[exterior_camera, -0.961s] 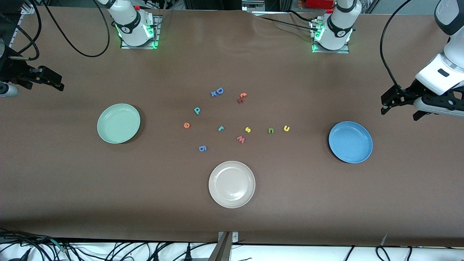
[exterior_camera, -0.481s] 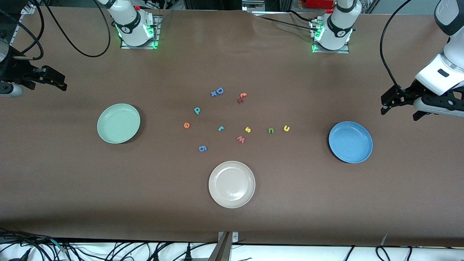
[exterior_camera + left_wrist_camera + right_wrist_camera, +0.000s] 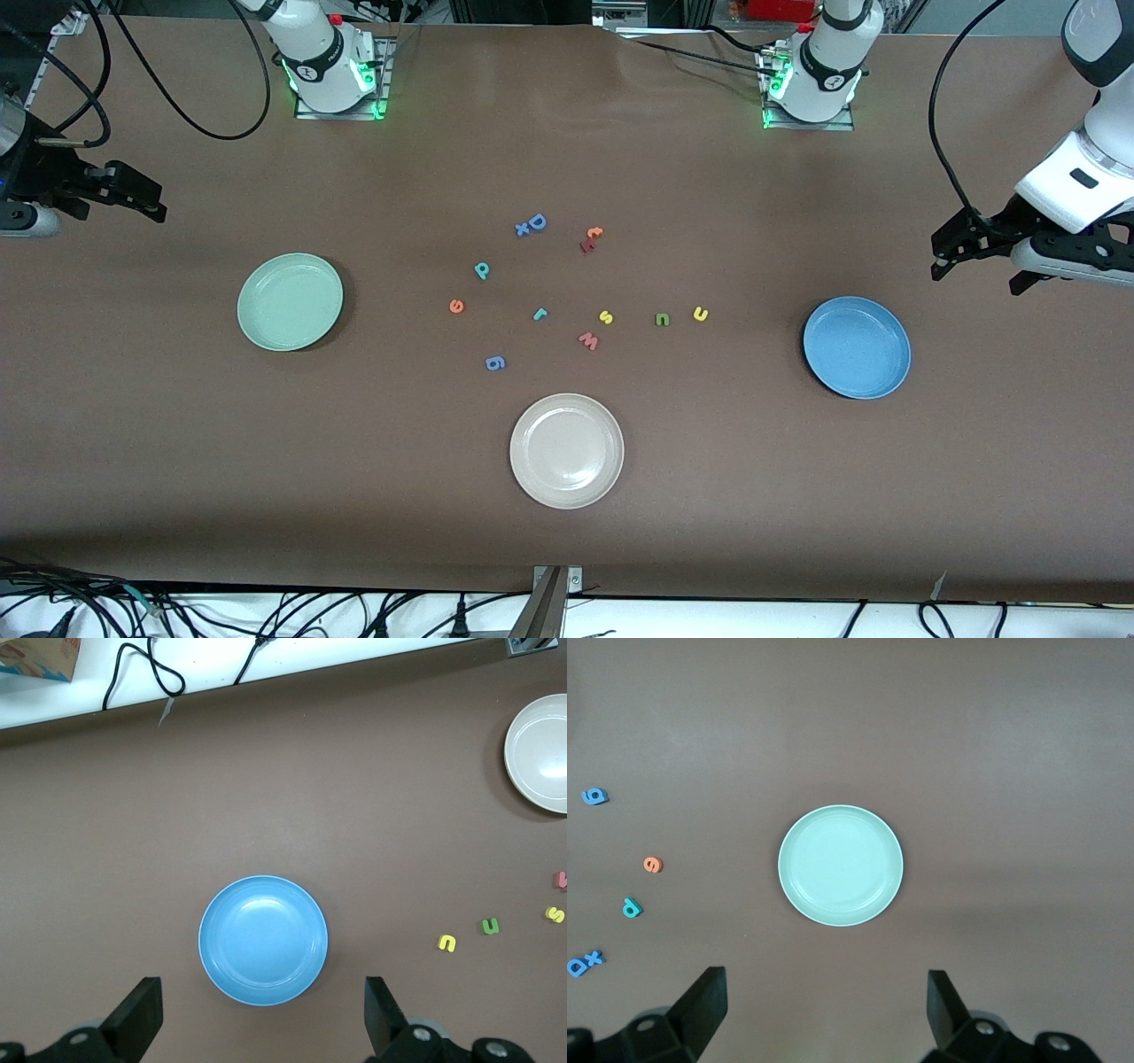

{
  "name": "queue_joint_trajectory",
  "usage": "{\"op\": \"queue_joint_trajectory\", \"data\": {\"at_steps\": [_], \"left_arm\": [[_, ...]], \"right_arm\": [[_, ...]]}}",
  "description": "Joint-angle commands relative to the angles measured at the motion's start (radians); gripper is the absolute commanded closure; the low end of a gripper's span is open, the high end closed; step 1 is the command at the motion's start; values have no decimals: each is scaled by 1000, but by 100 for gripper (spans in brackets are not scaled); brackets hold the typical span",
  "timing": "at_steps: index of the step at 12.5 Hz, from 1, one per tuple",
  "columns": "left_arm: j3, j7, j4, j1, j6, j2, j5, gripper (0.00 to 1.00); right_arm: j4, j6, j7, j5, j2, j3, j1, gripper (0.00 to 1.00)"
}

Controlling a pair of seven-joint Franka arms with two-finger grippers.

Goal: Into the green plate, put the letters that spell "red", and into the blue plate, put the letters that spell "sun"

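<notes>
The teal "d" (image 3: 481, 270), orange "e" (image 3: 456, 306) and teal "r" (image 3: 540, 314) lie mid-table, loose on the brown cloth. In a row toward the left arm's end lie the yellow "s" (image 3: 606, 316), green "n" (image 3: 662, 319) and yellow "u" (image 3: 700, 314). The green plate (image 3: 290, 301) and the blue plate (image 3: 857, 347) hold nothing. My right gripper (image 3: 115, 213) hangs open and holds nothing, off the green plate (image 3: 841, 865) toward the right arm's end. My left gripper (image 3: 977, 276) hangs open beside the blue plate (image 3: 263, 939), also holding nothing.
A cream plate (image 3: 566, 450) sits nearer the front camera than the letters. Other letters lie among them: a pink "w" (image 3: 588, 340), a blue "g" (image 3: 495, 362), a blue "D" (image 3: 536, 222) with an "x", and an orange "t" (image 3: 594, 233).
My right gripper has drifted a little toward the middle of the table. The left arm, the letters and the plates have not moved.
</notes>
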Motion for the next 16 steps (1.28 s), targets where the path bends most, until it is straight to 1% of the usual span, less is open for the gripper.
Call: {"op": "queue_joint_trajectory", "data": {"at_steps": [1, 4, 16], "left_arm": [[-5, -17, 32, 7, -29, 12, 15, 0], [-5, -17, 32, 7, -29, 12, 15, 0], [-5, -17, 32, 7, -29, 12, 15, 0]], "right_arm": [[-5, 5, -16, 16, -6, -1, 2, 0], [13, 5, -19, 13, 8, -3, 3, 0], [13, 0, -2, 16, 10, 1, 10, 0]]}}
